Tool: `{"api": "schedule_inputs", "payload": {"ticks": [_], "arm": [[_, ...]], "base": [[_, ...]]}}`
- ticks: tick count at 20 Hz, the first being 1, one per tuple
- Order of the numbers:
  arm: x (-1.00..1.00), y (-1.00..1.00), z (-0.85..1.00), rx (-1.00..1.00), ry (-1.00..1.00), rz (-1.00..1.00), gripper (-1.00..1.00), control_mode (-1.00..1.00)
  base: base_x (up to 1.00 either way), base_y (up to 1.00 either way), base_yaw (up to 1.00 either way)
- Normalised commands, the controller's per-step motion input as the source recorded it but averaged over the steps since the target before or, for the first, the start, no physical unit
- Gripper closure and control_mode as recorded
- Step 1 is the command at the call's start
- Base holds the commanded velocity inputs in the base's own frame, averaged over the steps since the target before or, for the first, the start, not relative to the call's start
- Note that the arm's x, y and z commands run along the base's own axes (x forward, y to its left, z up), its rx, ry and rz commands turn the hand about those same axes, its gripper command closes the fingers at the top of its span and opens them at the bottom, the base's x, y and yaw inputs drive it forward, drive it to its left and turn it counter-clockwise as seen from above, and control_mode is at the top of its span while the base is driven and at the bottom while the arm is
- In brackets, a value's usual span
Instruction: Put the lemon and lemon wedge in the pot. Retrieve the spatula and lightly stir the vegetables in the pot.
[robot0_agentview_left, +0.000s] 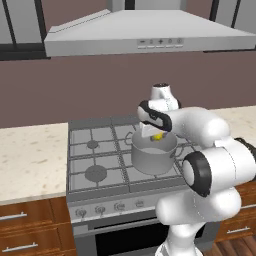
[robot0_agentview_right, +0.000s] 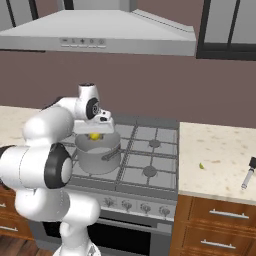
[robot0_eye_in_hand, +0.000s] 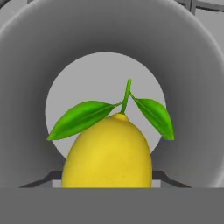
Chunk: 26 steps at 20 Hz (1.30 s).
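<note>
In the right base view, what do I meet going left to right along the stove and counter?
Pot with the lemon above it → bare stove burners → small green bit on the counter → dark-handled utensil near the right edge.

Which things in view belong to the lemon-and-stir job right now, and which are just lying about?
Job in hand:
- small yellow lemon with green leaves, in the gripper above the pot's mouth
- grey metal cylindrical pot on the stove
- dark-handled utensil at the counter's right edge, possibly the spatula
- tiny green bit on the pale counter, the lemon wedge

Lying about:
- stove knobs
- range hood
</note>
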Motion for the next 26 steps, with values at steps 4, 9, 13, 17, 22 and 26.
{"api": "schedule_inputs", "payload": {"ticks": [4, 9, 13, 17, 22, 26], "arm": [[0.29, 0.0, -0.31, 0.0, 0.0, 0.0, 1.0, -1.0], [0.26, 0.0, -0.28, 0.0, 0.01, 0.0, 1.0, -1.0], [0.24, 0.0, -0.22, 0.0, 0.0, 0.0, 1.0, -1.0], [0.1, 0.0, -0.18, 0.0, 0.0, 0.0, 1.0, -1.0], [0.0, 0.0, -0.13, 0.0, 0.0, 0.0, 1.0, -1.0], [0.0, 0.0, -0.12, 0.0, 0.0, 0.0, 1.0, -1.0]], "base": [[0.0, 0.0, 0.0], [0.0, 0.0, 0.0], [0.0, 0.0, 0.0], [0.0, 0.0, 0.0], [0.0, 0.0, 0.0], [0.0, 0.0, 0.0]]}}
